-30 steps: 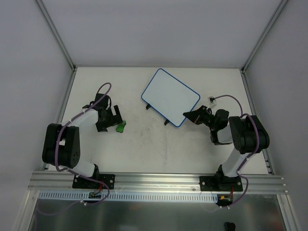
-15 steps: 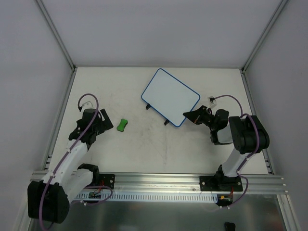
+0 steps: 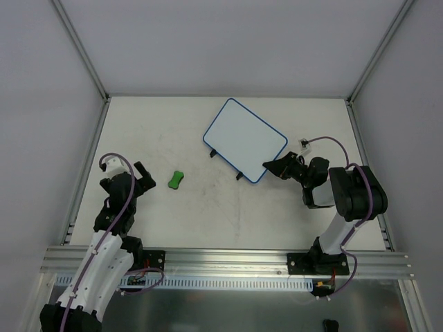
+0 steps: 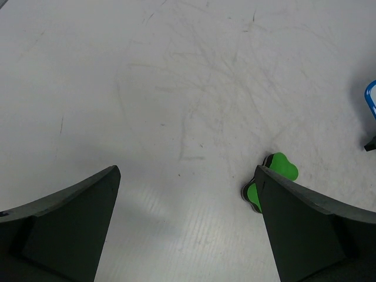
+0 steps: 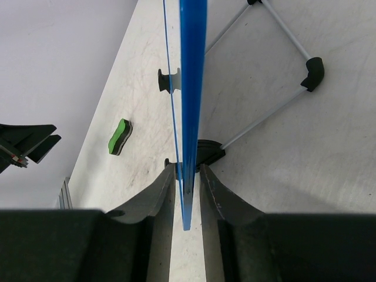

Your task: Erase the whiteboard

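The whiteboard (image 3: 246,138), white with a thin blue rim and two black feet, stands tilted at the back middle of the table; its face looks blank. My right gripper (image 3: 271,166) is shut on its near right corner. In the right wrist view the blue rim (image 5: 192,88) runs edge-on between the fingers of that gripper (image 5: 188,176). The green bone-shaped eraser (image 3: 176,180) lies loose on the table, left of the board. My left gripper (image 3: 142,178) is open and empty, a little left of the eraser. In the left wrist view the eraser (image 4: 277,169) peeks out beside the right finger of my left gripper (image 4: 188,176).
White walls and metal frame posts (image 3: 82,48) close in the table at the left, back and right. An aluminium rail (image 3: 228,259) runs along the near edge. The board's wire stand (image 5: 276,35) and a black foot (image 5: 207,151) show behind it.
My left gripper has drawn back from the eraser toward the near left, and the arm has swung round. The eraser stays on the table. The right arm and board have not moved.
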`<state>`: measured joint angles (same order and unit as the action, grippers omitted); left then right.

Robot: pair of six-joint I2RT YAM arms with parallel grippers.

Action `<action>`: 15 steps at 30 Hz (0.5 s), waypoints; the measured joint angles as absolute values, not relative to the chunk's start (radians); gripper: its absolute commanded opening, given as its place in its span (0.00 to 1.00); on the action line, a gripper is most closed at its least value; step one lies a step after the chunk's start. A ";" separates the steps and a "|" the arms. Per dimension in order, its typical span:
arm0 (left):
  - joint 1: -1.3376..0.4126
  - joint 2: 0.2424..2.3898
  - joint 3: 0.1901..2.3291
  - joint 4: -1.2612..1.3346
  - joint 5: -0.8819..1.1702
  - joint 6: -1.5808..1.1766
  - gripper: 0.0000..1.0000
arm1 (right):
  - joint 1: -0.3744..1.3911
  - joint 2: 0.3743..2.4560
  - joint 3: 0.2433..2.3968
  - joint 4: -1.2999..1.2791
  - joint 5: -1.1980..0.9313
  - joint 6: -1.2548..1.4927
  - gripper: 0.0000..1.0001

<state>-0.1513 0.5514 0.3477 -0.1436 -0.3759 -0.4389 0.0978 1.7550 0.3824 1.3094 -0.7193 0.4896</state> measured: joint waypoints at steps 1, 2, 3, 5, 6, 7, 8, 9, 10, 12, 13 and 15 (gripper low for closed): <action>-0.151 0.539 0.340 -0.143 -0.376 -0.435 0.99 | 0.098 1.755 0.382 1.309 -0.719 0.490 0.27; -0.151 0.524 0.333 -0.140 -0.376 -0.433 0.99 | 0.098 1.755 0.382 1.309 -0.720 0.490 0.27; -0.151 0.511 0.326 -0.139 -0.376 -0.431 0.99 | 0.098 1.755 0.382 1.309 -0.720 0.490 0.31; -0.151 0.488 0.317 -0.139 -0.376 -0.430 0.99 | 0.098 1.755 0.382 1.308 -0.720 0.489 0.43; -0.151 0.480 0.315 -0.139 -0.376 -0.430 0.99 | 0.098 1.755 0.382 1.307 -0.719 0.490 0.48; -0.151 0.476 0.315 -0.139 -0.376 -0.430 0.99 | 0.098 1.755 0.382 1.306 -0.719 0.490 0.53; -0.151 0.474 0.315 -0.138 -0.376 -0.430 0.99 | 0.098 1.755 0.382 1.304 -0.718 0.487 0.60; -0.151 0.474 0.315 -0.137 -0.376 -0.430 0.99 | 0.098 1.755 0.380 1.304 -0.717 0.486 0.64; -0.151 0.475 0.315 -0.137 -0.376 -0.429 0.99 | 0.098 1.753 0.376 1.304 -0.713 0.484 0.69; -0.151 0.475 0.315 -0.137 -0.376 -0.429 0.99 | 0.098 1.743 0.361 1.303 -0.704 0.481 0.79; -0.151 0.475 0.315 -0.137 -0.376 -0.429 0.99 | 0.096 1.732 0.351 1.301 -0.697 0.479 0.80; -0.151 0.474 0.315 -0.137 -0.375 -0.429 0.99 | 0.088 1.689 0.319 1.293 -0.686 0.476 0.84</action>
